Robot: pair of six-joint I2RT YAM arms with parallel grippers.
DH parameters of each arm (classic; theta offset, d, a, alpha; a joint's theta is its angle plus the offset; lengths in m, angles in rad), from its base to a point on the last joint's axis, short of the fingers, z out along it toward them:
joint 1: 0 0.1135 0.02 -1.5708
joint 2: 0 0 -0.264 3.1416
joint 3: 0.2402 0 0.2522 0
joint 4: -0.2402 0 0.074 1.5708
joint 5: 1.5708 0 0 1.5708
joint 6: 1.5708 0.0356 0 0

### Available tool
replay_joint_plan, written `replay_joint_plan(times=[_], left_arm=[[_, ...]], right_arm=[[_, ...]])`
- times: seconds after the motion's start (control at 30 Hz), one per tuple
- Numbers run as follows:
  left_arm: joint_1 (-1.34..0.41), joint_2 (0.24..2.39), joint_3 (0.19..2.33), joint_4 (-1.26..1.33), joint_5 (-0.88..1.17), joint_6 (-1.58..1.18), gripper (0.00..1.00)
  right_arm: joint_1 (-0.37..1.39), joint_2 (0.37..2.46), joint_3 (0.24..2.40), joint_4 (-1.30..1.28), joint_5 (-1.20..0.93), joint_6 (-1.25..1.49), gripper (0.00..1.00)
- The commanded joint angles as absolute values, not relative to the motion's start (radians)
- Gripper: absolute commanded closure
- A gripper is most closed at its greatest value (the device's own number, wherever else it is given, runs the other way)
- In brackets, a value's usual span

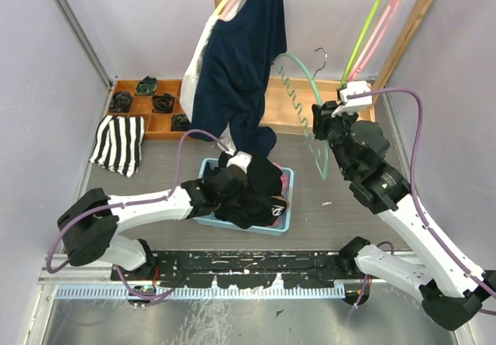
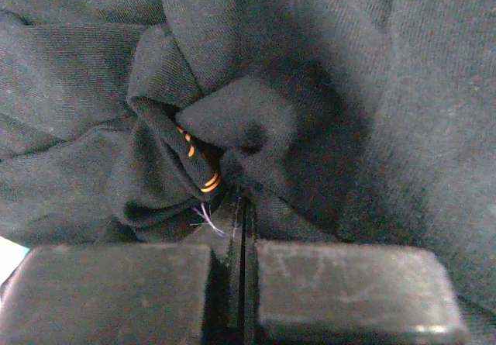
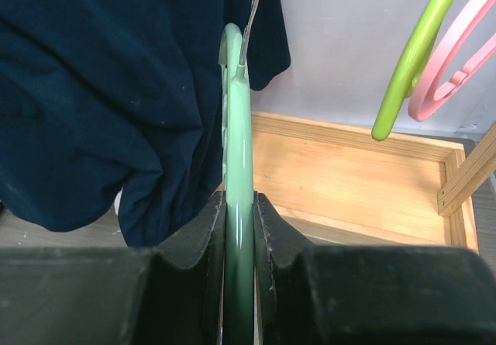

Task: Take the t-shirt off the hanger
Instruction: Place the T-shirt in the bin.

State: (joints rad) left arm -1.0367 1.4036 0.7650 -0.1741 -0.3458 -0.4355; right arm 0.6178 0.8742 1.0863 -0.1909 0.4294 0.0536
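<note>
Green hanger [image 3: 236, 112] is grasped by my right gripper [image 3: 239, 205]; my left gripper [image 2: 242, 248] is clenched against the black t-shirt [image 2: 349, 128]

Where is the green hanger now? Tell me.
In the top view the green hanger sits right of centre, clamped in the right end effector, beside the hanging navy t-shirt.

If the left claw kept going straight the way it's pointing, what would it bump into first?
The black t-shirt: it is bunched right at the tips of the left gripper, which looks shut on it. It lies in the blue bin, which would come next; the cloth's depth is unclear.
</note>
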Motion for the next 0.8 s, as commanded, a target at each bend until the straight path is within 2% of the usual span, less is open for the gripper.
replay_joint_plan(times=[0.0, 0.2, 0.3, 0.37, 0.4, 0.63, 0.77], left_arm=[[-1.044, 1.522, 0.763, -0.215, -0.282, -0.454, 1.0], [-1.055, 1.419, 0.792, -0.294, -0.324, -0.424, 0.99], [-1.055, 1.345, 0.833, -0.362, -0.336, -0.412, 0.86], [-1.057, 1.299, 0.862, -0.403, -0.343, -0.405, 0.63], [-1.059, 1.281, 0.872, -0.422, -0.351, -0.405, 0.55], [-1.066, 1.075, 0.895, -0.432, -0.35, -0.391, 0.39], [-1.067, 0.992, 0.902, -0.435, -0.35, -0.372, 0.34]], right_arm=[[0.617, 0.885, 1.171, -0.065, 0.471, 0.046, 0.99], [0.618, 0.91, 1.208, -0.058, 0.507, 0.041, 0.99], [0.618, 0.93, 1.237, -0.057, 0.519, 0.021, 0.99], [0.617, 0.952, 1.264, -0.057, 0.53, 0.008, 1.0], [0.617, 0.966, 1.278, -0.056, 0.534, 0.001, 0.99], [0.585, 1.084, 1.383, -0.038, 0.513, -0.062, 0.99], [0.54, 1.122, 1.431, -0.018, 0.46, -0.051, 0.99]])
